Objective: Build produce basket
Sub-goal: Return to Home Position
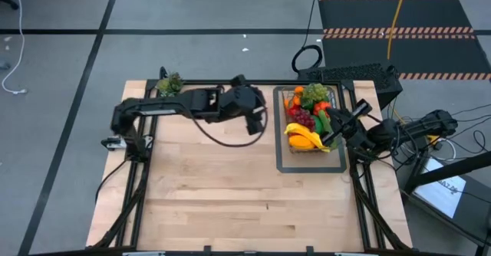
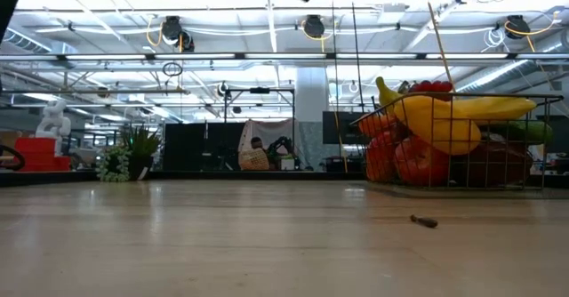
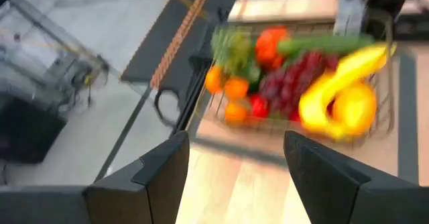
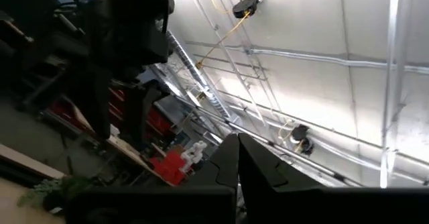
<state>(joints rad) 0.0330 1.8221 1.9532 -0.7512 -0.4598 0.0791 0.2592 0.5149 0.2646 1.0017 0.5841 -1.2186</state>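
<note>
The dark wire basket (image 1: 335,96) stands on a flat dark tray (image 1: 281,161) at the table's far right and holds the produce: a yellow banana (image 1: 303,139), purple grapes (image 1: 301,118), oranges, green and red pieces. It also shows in the low view (image 2: 533,146) and in the left wrist view (image 3: 385,110). My left gripper (image 3: 234,163) is open and empty, raised above the table just left of the basket (image 1: 255,123). My right gripper (image 4: 238,143) is shut and empty, tipped upward toward the ceiling, at the basket's right side (image 1: 341,126).
A small leafy potted plant (image 1: 170,83) stands at the table's far left corner. A small dark object (image 2: 423,220) lies on the wood near the basket. Bare wooden tabletop (image 1: 230,187) stretches across the near and middle part.
</note>
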